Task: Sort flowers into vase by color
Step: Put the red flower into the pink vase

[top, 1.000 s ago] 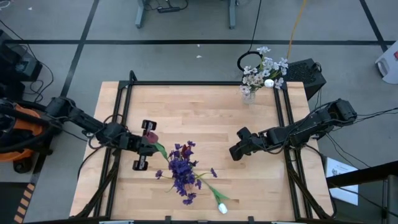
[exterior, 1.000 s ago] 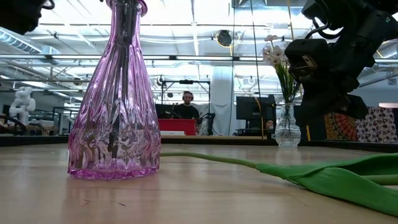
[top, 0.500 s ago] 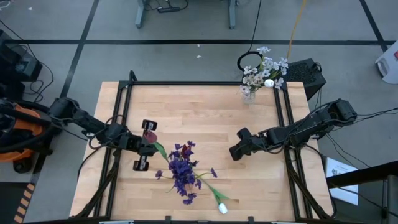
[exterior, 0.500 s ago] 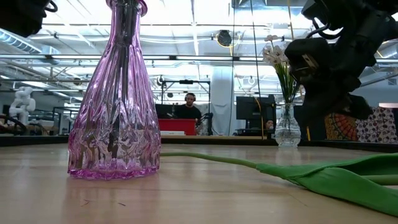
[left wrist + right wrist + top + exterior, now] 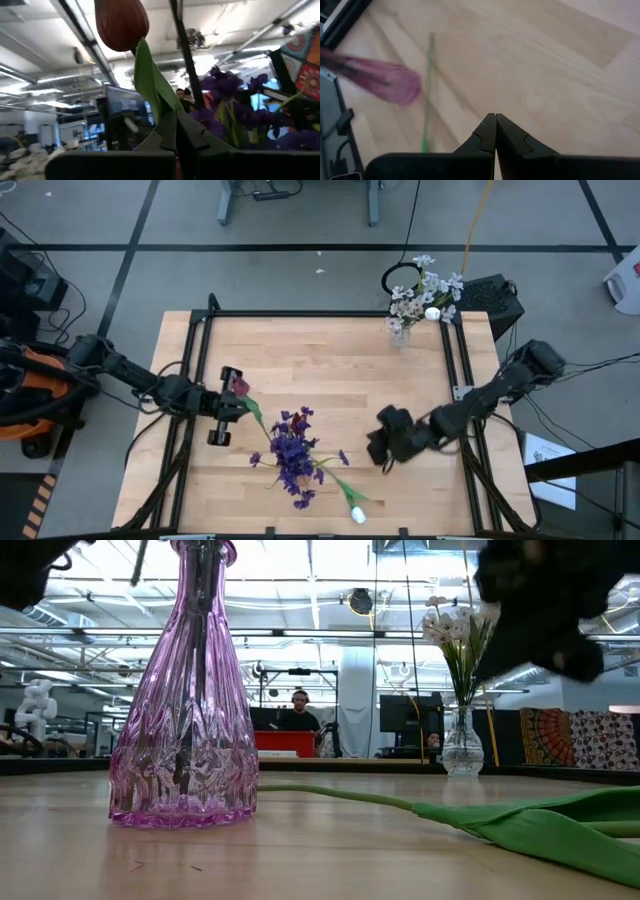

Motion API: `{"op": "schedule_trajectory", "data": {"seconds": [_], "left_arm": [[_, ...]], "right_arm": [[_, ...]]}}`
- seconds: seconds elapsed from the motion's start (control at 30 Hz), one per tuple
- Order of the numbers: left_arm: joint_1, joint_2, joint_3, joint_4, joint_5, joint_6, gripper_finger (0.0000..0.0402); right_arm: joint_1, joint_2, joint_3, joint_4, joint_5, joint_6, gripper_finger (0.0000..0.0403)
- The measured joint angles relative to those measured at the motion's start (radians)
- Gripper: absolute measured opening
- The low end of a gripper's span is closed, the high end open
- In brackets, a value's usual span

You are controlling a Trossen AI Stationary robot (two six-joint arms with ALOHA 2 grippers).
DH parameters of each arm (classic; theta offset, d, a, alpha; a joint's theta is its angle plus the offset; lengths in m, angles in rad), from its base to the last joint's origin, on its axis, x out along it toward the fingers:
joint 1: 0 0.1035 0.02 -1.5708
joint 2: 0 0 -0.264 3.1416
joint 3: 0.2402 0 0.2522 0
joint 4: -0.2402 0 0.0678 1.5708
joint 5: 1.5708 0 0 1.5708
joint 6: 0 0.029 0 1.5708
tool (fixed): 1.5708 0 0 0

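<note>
My left gripper (image 5: 235, 402) is at the table's left, shut on a dark red tulip (image 5: 240, 385) whose bud (image 5: 121, 22) stands above the fingers. To its right the purple glass vase (image 5: 185, 690) stands upright and holds purple flowers (image 5: 293, 448). A white tulip (image 5: 357, 513) lies on the wood near the front edge, its green stem and leaf (image 5: 480, 815) flat on the table. My right gripper (image 5: 378, 448) hovers shut and empty right of the purple vase. A clear vase (image 5: 462, 745) with white flowers (image 5: 425, 290) stands at the far right. My left gripper pinches the red tulip between its two fingers, at the green leaf and stem (image 5: 159, 107) a little below the bud. The fingers slant upward from the table's left. The tulip is lifted clear of the table and its bud tilts above the fingertips.
Black frame rails (image 5: 195, 380) run along the table's left, far and right sides. Bare wood (image 5: 330, 370) lies between the two vases. Beyond the table, in the low view, a person (image 5: 300, 710) sits at a desk.
My right gripper has swung toward the table's near edge, still shut and holding nothing. My left gripper has drawn a little toward the table's left and far side, carrying the red tulip with it.
</note>
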Motion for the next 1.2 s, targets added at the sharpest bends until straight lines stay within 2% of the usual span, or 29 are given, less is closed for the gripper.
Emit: {"op": "schedule_trajectory", "data": {"seconds": [0.07, 0.17, 0.27, 0.4, 0.5, 0.6, 0.8, 1.0, 1.2], "left_arm": [[0.0, -0.062, -0.044, -0.001, -0.018, 0.002, 0.0], [0.0, -0.149, -0.1, 0.003, -0.032, 0.038, 0.0], [0.0, -0.213, -0.127, -0.015, -0.037, 0.059, 0.0], [0.0, -0.267, -0.129, -0.119, -0.034, 0.06, 0.0], [0.0, -0.293, -0.13, -0.159, -0.032, 0.059, 0.0], [0.0, -0.308, -0.13, -0.164, -0.009, 0.053, 0.0], [-0.011, -0.326, -0.13, -0.201, 0.022, 0.051, 0.0], [-0.013, -0.333, -0.13, -0.265, 0.02, 0.051, 0.0], [-0.013, -0.338, -0.13, -0.259, 0.009, 0.05, 0.0]], "right_arm": [[0.048, 0.07, 0.096, -0.071, 0.048, 0.0, 0.0], [0.101, 0.207, 0.233, -0.174, 0.064, -0.045, 0.0], [0.127, 0.335, 0.353, -0.177, 0.061, -0.125, 0.0], [0.126, 0.455, 0.481, -0.177, 0.075, -0.213, 0.0], [0.125, 0.507, 0.547, -0.177, 0.165, -0.218, 0.0], [0.125, 0.533, 0.576, -0.159, 0.224, -0.217, 0.0], [0.125, 0.55, 0.576, -0.079, 0.221, -0.269, 0.0017], [0.127, 0.55, 0.576, -0.026, 0.22, -0.4, 0.0068], [0.144, 0.55, 0.576, 0.025, 0.221, -0.504, 0.0127]]}}
